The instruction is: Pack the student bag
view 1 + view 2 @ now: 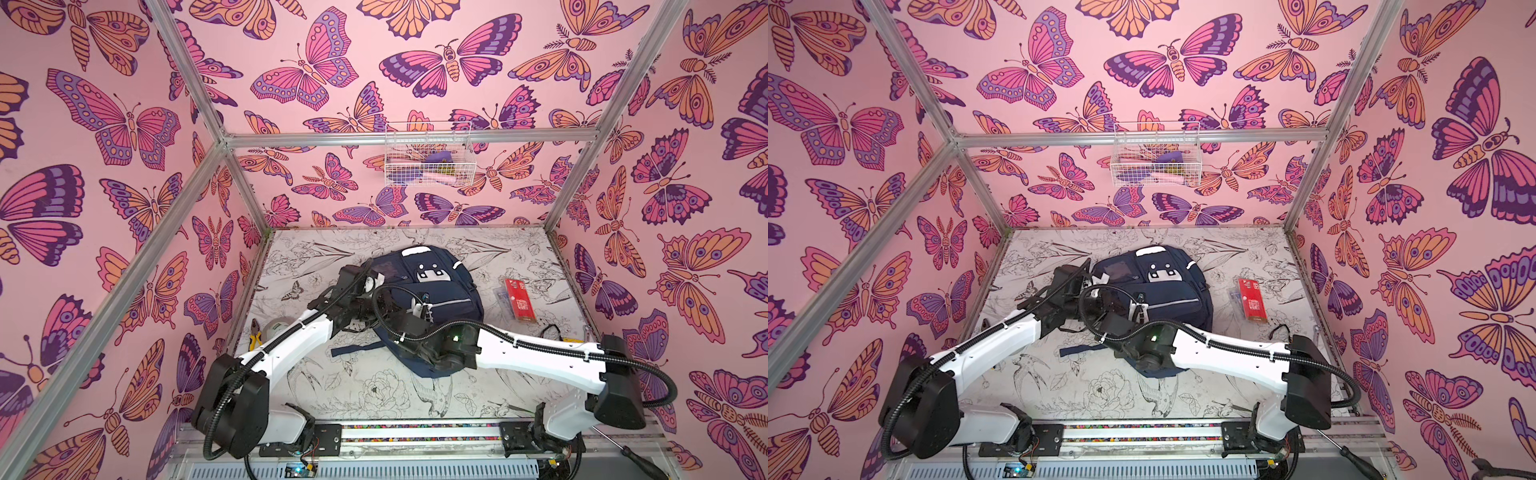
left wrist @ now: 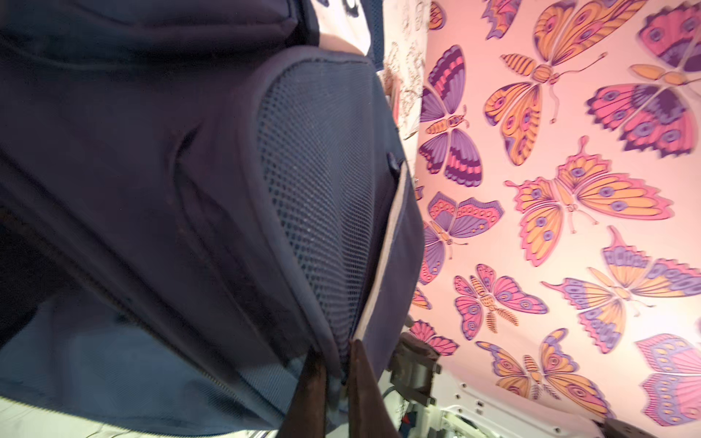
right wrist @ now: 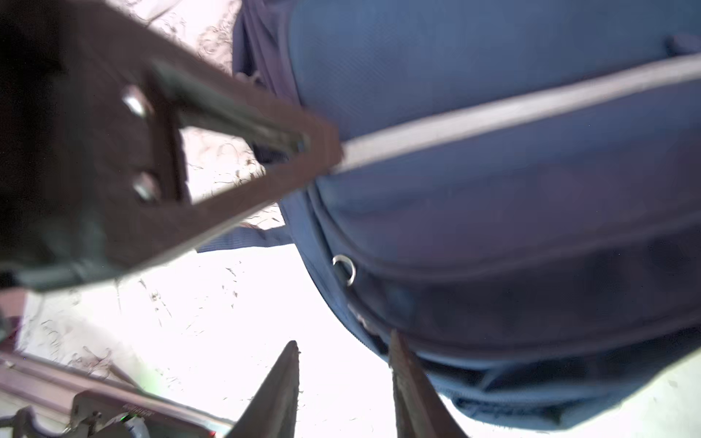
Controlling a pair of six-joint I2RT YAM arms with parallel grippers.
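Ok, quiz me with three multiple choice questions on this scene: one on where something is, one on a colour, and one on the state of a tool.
1. Where does the red box lie relative to the student bag?
A. On top of it.
B. Left of it in both top views.
C. Right of it on the table in both top views.

2. What colour is the student bag?
A. Navy blue.
B. Green.
C. Yellow.

3. How is the left tool?
A. Wide open above the table.
B. Shut on the student bag's fabric edge.
C. Shut on the red box.

Answers:
1. C, the red box lies flat on the table, apart from the bag on its right.
2. A, its fabric is navy in every view.
3. B, the left wrist view shows both fingers pinching the edge.
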